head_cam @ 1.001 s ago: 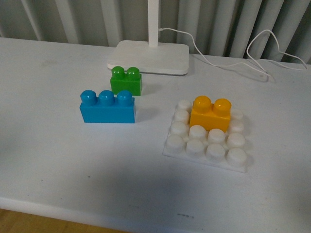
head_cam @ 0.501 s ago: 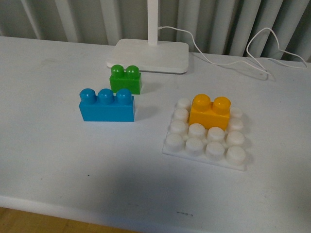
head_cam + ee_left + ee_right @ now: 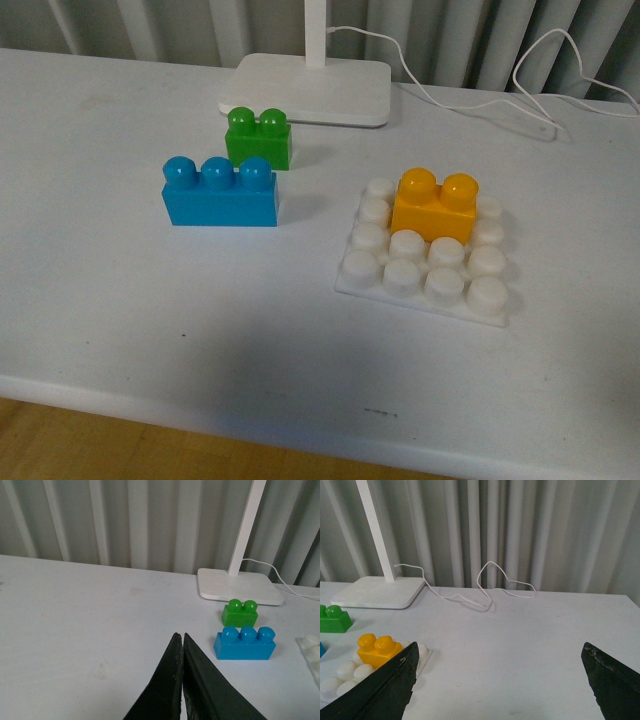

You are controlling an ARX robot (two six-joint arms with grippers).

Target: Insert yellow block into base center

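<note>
One white table [image 3: 120, 330], near edge visible in the front view, wide bare surface along that edge and to the left. One white lamp foot [image 3: 308, 90] at the back, with one upright stem and one thin white cable [image 3: 520, 100] looping off to the right. One base [image 3: 424, 290], flat, white, sixteen studs in a four-by-four grid, right of centre. One blue brick [image 3: 220, 203], three studs, left of the base and well apart from it. One green brick [image 3: 259, 146], two studs, just behind the blue one, near the lamp foot. One yellow block [image 3: 434, 214], two studs, seated on the base over the middle two columns, toward the rear rows; front two rows of studs uncovered. Open room between blue brick and base.

Left gripper [image 3: 182, 645]: black fingers pressed together, tips meeting, nothing between them, above bare table. Right gripper [image 3: 500, 655]: spread wide, one finger [image 3: 385, 690] at either edge of its wrist view, empty, yellow block and base off to one side.
</note>
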